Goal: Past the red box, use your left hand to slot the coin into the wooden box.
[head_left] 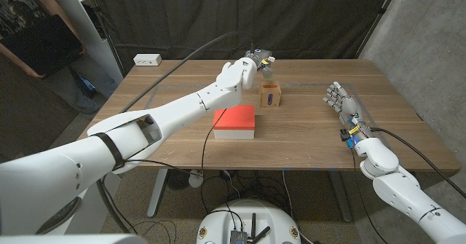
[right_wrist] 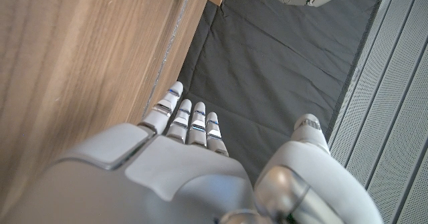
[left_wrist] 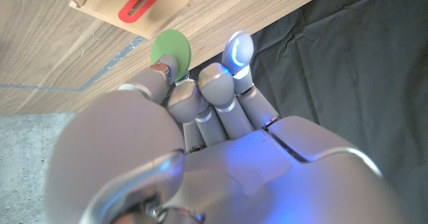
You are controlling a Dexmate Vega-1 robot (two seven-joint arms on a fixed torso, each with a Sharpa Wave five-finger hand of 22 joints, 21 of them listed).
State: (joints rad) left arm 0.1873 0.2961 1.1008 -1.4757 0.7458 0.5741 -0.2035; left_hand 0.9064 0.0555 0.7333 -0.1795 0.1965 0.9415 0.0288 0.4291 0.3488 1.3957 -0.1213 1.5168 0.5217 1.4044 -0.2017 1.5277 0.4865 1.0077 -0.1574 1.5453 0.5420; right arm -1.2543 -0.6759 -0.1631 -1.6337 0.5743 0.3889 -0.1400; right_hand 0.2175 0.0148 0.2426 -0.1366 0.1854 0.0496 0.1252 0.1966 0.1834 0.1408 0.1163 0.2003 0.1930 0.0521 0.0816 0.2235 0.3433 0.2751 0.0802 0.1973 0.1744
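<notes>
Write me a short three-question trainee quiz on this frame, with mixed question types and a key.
1. True or false: the left hand holds a green coin between its fingertips.
2. Which box has the slot? A) the red box B) the wooden box C) neither
3. Fill in: the right hand holds ____.

Key
1. True; the coin is above the wooden box, not yet in it.
2. B; the slot on its top is rimmed in red.
3. Nothing; it waits over the table, fingers straight.
</notes>
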